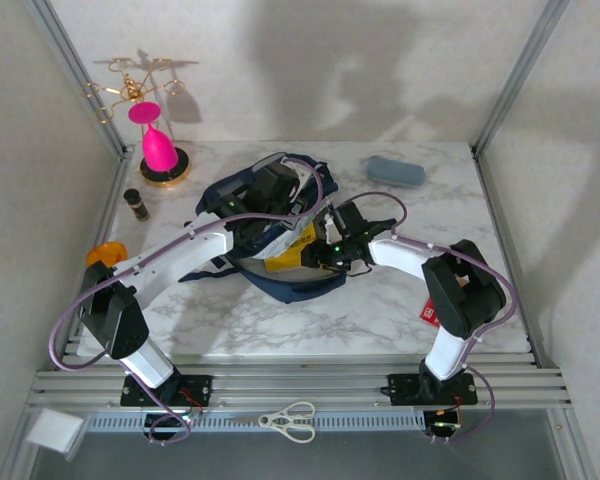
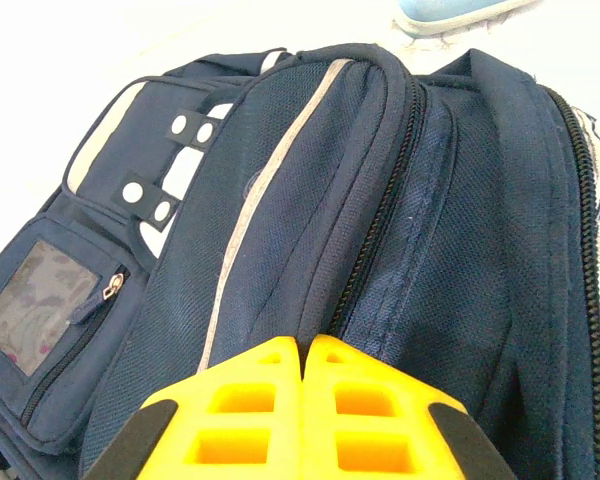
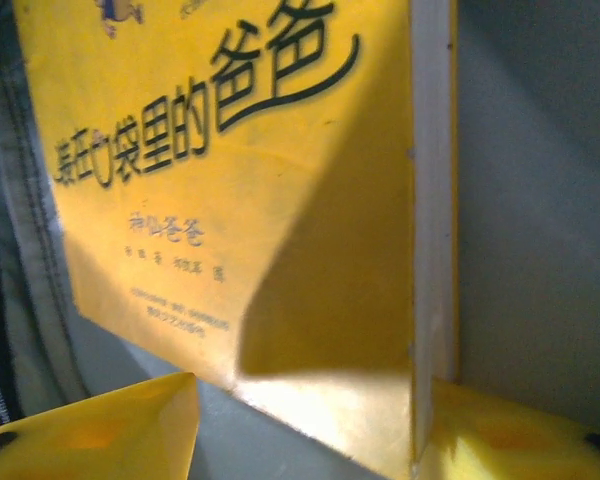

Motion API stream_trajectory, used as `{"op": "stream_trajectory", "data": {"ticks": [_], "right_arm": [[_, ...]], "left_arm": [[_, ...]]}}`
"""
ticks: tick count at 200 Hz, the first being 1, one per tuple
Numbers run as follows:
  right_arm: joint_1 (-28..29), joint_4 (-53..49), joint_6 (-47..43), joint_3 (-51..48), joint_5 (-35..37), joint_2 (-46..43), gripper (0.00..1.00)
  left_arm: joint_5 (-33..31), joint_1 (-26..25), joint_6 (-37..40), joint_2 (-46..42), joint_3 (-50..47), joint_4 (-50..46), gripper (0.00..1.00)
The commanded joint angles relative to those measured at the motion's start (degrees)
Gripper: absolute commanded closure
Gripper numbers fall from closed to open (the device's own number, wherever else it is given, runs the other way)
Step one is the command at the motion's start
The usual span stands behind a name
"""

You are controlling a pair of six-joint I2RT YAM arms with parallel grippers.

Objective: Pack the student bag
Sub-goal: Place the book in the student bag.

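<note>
Bag (image 1: pixel 295 288) lies in the middle of the bench (image 1: pixel 380 320) in the top view, mouth up, with an arm reaching in from each side. Your left gripper (image 1: pixel 263 190) is at the far rim, likely there to steady the mouth so it doesn't fold in. Your right gripper (image 1: pixel 320 252) is at the near-right side by the yellow book (image 1: pixel 288 252), which is tilted partway into the opening. A blue case (image 1: pixel 395 171) lies on the bench beyond the bag, well apart from it.

From the left wrist, the left gripper (image 2: pixel 305 400) is closed tight, fingers touching, pressed against the bag (image 2: pixel 280 200) on its navy top beside a zip. You cannot tell whether a fold of fabric is pinched there.

From the right wrist, the right gripper (image 3: pixel 310 430) is parted, with a finger either side of the book (image 3: pixel 230 200) at its lower corner, not clamping it. The cover faces the camera against grey lining, so the book is probably resting inside under its own weight. Watch that it doesn't lean back out when you pull away.
</note>
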Motion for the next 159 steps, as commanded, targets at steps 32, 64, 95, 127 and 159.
{"op": "stream_trajectory", "data": {"ticks": [32, 64, 95, 127, 159], "right_arm": [[-0.38, 2.43, 1.81, 10.84, 6.19, 4.62, 0.63], [-2.06, 11.36, 6.69, 11.13, 8.32, 5.06, 0.65], [-2.31, 12.87, 7.23, 5.69, 6.67, 1.18, 0.61], [-0.31, 13.37, 12.47, -4.36, 6.39, -5.6, 0.6], [4.78, 16.89, 15.76, -4.3, 5.07, -1.33, 0.68]], "left_arm": [[0.78, 0.44, -1.97, -2.69, 1.63, 3.96, 1.0], [0.34, 0.46, -2.32, -2.82, 0.95, 5.26, 1.0], [-0.35, 0.46, -2.51, -1.98, 1.99, 4.28, 1.0], [-0.12, 0.47, -2.92, -2.44, 0.83, 5.67, 1.0], [0.42, 0.46, -3.64, -2.19, 0.65, 5.87, 1.0]]}}
